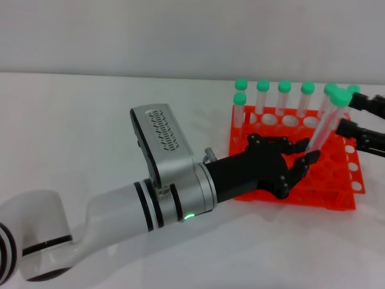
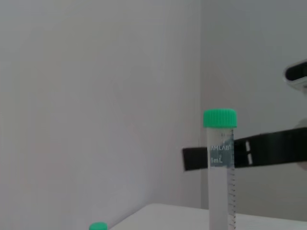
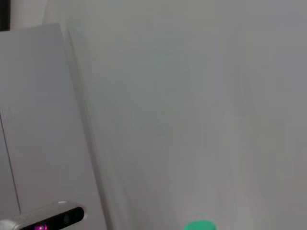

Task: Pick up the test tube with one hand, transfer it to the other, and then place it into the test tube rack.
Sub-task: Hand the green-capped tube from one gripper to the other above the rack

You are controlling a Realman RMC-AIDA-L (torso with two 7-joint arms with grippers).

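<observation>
My left gripper (image 1: 304, 153), black and multi-fingered on the silver-white arm, reaches over the orange test tube rack (image 1: 337, 195). It is shut on the lower end of a clear test tube (image 1: 325, 123) with a green cap. The tube leans up and to the right above the rack. The left wrist view shows the tube (image 2: 220, 182) upright, with one black finger (image 2: 268, 151) of the other gripper crossing behind it. My right gripper (image 1: 350, 115) is at the right edge, open, with one prong near the cap and one lower, beside the tube.
Several green-capped tubes (image 1: 284, 96) stand in the rack's back row, and one (image 1: 240, 114) stands at its left end. A green cap (image 3: 199, 225) shows at the edge of the right wrist view. The white table (image 1: 78, 132) extends left of the rack.
</observation>
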